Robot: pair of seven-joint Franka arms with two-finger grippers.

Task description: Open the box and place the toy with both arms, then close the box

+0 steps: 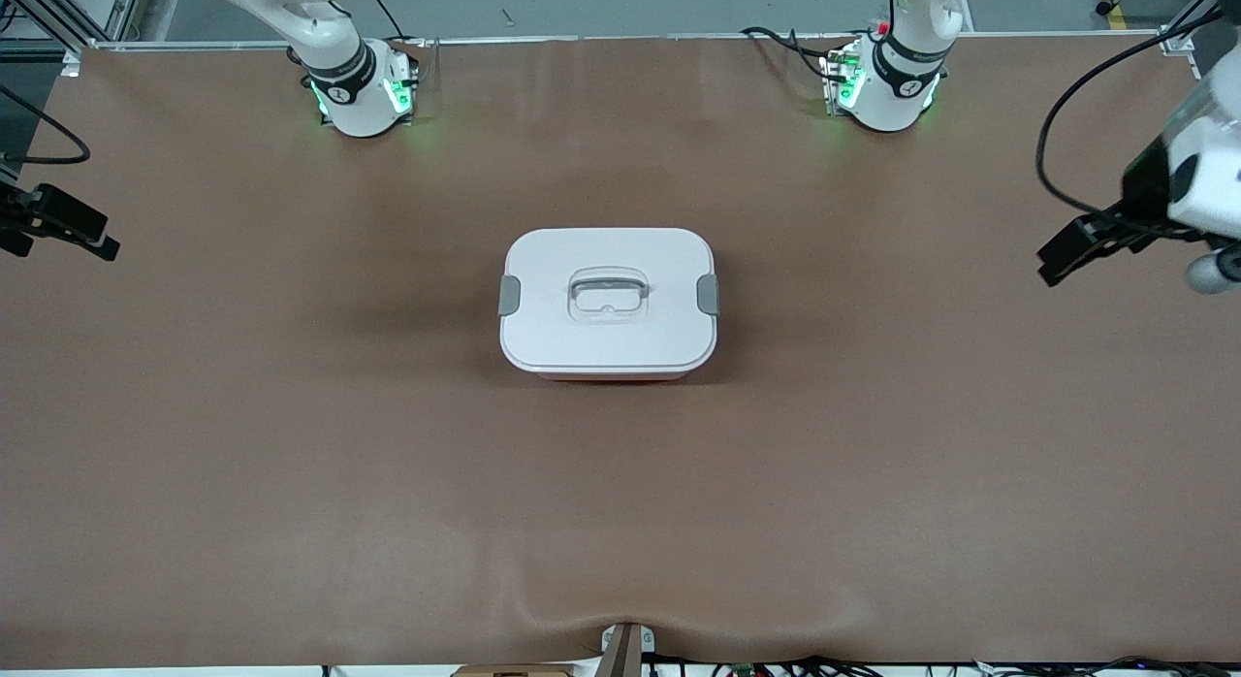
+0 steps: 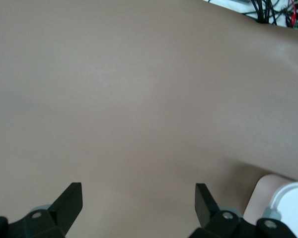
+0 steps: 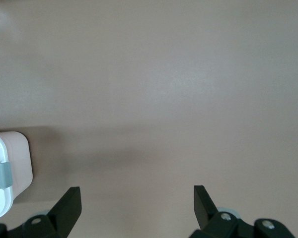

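**Both claws released, box shut at mid-table**

The left gripper [image 2: 138, 201] hangs over bare table at the left arm's end, its two black fingers spread wide with nothing between them. In the front view the same gripper [image 1: 1062, 255] shows as a dark wedge under a white wrist, well apart from the box. The right gripper [image 3: 137, 203] is likewise released, fingers wide and empty, over bare table toward the right arm's end; from the front it [image 1: 92, 239] sits at the picture's edge. Neither claw touches anything.

Between them, at the middle of the table, stands the box [image 1: 609, 304]: a rounded rectangular tub of pale pink plastic under a smooth white lid [image 1: 543, 270]. The lid is on, so the contents cannot be seen. A clear handle [image 1: 607, 294] lies in a recess at the lid's centre, and a grey clip [image 1: 509, 295] sits at the short side toward the right arm, with a second grey clip [image 1: 709, 294] at the side toward the left arm. Each wrist view catches one corner of the box [image 2: 283, 198] [image 3: 7, 168].

The table [image 1: 291, 444] is covered in matte brown sheet with a slight wrinkle at the edge nearest the front camera.
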